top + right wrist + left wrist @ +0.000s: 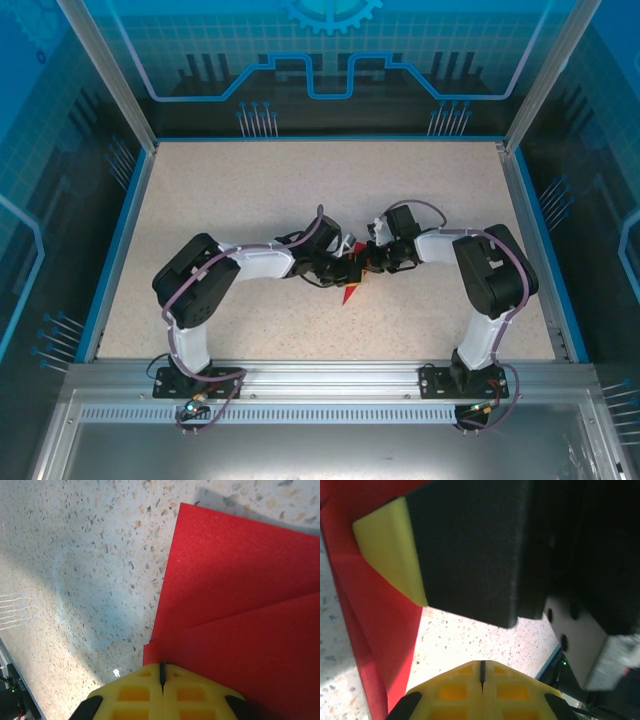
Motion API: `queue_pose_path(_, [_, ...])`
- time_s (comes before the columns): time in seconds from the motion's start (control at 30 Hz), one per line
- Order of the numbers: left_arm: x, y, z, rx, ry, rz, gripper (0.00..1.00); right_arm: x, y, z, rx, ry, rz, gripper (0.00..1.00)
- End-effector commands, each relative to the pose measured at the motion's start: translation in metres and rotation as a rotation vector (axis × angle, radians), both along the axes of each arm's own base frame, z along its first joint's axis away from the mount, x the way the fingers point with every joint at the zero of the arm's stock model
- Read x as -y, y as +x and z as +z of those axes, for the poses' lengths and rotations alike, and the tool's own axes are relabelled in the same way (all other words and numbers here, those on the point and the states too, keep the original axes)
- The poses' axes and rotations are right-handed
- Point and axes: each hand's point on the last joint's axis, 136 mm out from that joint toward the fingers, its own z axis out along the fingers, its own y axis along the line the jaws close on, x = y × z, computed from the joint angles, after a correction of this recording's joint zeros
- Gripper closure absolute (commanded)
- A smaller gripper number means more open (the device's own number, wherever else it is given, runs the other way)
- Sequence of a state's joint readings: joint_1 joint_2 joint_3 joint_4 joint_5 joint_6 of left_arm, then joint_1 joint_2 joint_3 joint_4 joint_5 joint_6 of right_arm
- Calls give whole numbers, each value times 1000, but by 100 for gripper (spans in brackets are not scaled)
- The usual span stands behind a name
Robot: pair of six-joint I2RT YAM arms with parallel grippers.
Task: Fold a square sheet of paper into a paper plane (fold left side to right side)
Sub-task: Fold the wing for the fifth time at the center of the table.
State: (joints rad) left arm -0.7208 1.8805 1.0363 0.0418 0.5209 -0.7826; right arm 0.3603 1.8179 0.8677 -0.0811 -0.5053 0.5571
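Note:
The red sheet of paper (350,293) lies folded in layers at the table's middle, a narrow tip pointing toward the near edge. Both grippers meet over it. My left gripper (343,268) is shut; in its wrist view the yellow fingertips (482,672) meet over bare table, with the paper (375,620) to their left. The right gripper's black finger with a yellow pad (390,550) sits on that paper. My right gripper (370,262) is shut too. Its closed tips (162,672) rest at the edge of the layered paper (240,595), with no red in the seam.
The speckled beige table (250,200) is ringed by a blue rim (118,240) and clear enclosure walls. Both arm bases are bolted to the metal rail (320,380) at the near edge. Bare tabletop lies all around the paper.

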Motion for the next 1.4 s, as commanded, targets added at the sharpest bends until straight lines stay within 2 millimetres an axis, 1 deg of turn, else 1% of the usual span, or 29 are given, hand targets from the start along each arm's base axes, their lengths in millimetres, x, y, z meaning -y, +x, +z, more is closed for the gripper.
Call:
queue_pose_path(0.0, [1,0,-11,-34,14,-19,100,8,-11,-20,-54,-80,5,96])
queue_pose_path(0.17, [2,6,-20,-31,36,-8,100,7,-13,-22,-62,-83,8,96])
queue_pose_path(0.37, [-7,12,-36,-14,96,43,100,8,-15,-23,-66,-94,11,96])
queue_pose_path(0.5, [-14,9,-51,-34,135,60,99,10,-16,-24,-71,-107,11,95])
queue_pose_path(0.6, [-19,5,-58,-52,148,68,99,13,-18,-26,-75,-122,12,95])
queue_pose_path(0.63, [-20,3,-59,-58,151,70,100,11,-11,-21,-59,-122,10,95])
queue_pose_path(0.67, [-22,0,-60,-64,153,72,99,11,-10,-20,-57,-129,9,95])
queue_pose_path(0.8, [-32,-10,-64,-81,171,76,99,16,-11,-24,-74,-162,5,95])
queue_pose_path(0.97, [-45,-23,-66,-106,185,87,99,17,-11,-25,-80,-165,6,95])
queue_pose_path(1.1, [-53,-33,-68,-120,188,96,100,15,-8,-23,-64,-110,-6,95])
queue_pose_path(1.17, [-58,-38,-70,-132,190,104,100,15,-3,-20,-50,-79,-16,95])
queue_pose_path(1.23, [-61,-43,-73,-143,188,109,100,17,-10,-24,-60,-73,-12,95])
queue_pose_path(1.37, [-66,-47,-71,-146,169,122,100,14,-5,-16,-29,-38,-1,95])
